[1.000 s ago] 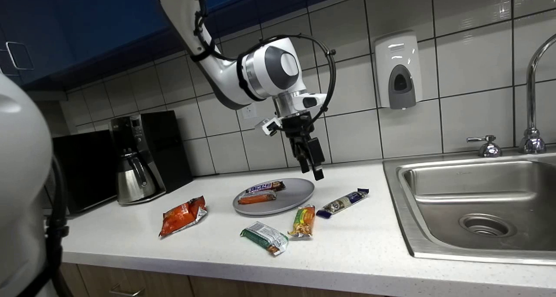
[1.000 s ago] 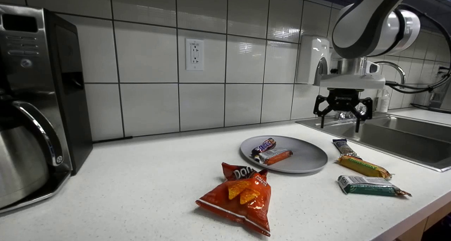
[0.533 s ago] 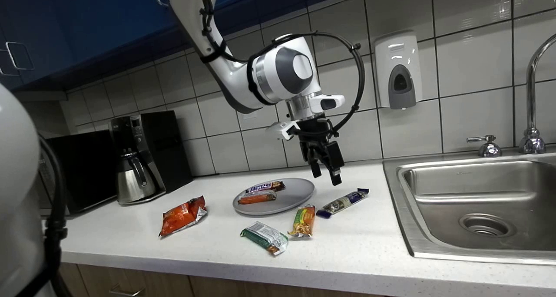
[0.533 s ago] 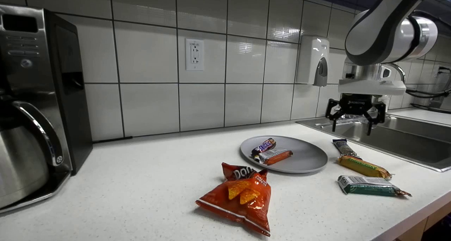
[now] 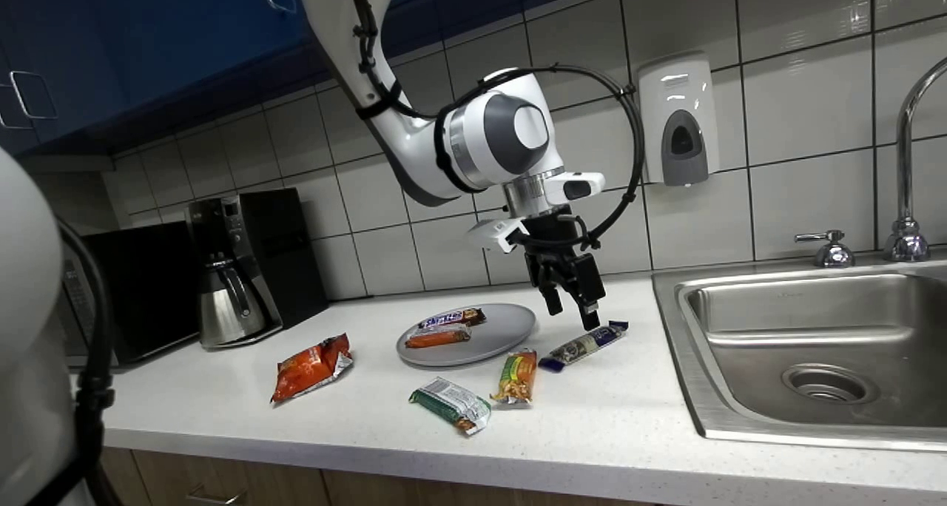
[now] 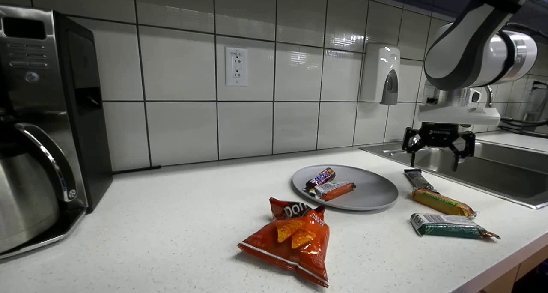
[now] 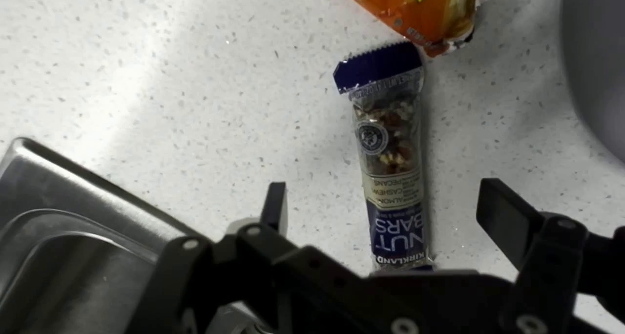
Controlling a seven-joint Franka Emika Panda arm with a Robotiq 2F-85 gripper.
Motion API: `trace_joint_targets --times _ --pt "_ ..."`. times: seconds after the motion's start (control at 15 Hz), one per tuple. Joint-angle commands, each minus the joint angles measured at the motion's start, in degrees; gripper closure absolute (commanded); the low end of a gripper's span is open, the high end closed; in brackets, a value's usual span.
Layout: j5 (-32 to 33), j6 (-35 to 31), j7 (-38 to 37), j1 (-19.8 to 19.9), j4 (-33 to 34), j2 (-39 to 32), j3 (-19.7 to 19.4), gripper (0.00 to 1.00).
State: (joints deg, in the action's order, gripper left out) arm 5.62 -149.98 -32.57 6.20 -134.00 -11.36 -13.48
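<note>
Nut bar, one, lay on the counter in the wrist view; gripper spread wide above, holding nothing. Seemed lined up, not yet gripped. In an exterior view sat one plate bearing two bars; one yellow bar, one green bar nearby. In an exterior view, one chip bag.

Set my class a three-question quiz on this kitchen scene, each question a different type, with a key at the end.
1. True or false: in the wrist view, the fingers stand apart, with the nut bar showing between them.
2. How many wrapped snacks lie on the gray plate?
A) One
B) Two
C) Four
3. Which snack lies nearest the coffee maker?

Key:
1. True
2. B
3. The red chip bag
</note>
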Motion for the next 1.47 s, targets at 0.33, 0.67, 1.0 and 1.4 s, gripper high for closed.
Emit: trace_joint_targets --times 0.33,0.67,1.0,1.4 --pt "-2.5 -2.4 1.7 0.2 3.8 -6.9 -1.6 0.00" --pt "-4.1 -2.9 2.1 -0.2 5.5 -7.9 -1.3 0.00" --pt "-5.4 -2.7 2.4 -0.5 6.2 -8.3 -1.1 0.00" --pt "-5.8 -2.7 2.3 -0.7 6.8 -9.1 -1.2 0.00"
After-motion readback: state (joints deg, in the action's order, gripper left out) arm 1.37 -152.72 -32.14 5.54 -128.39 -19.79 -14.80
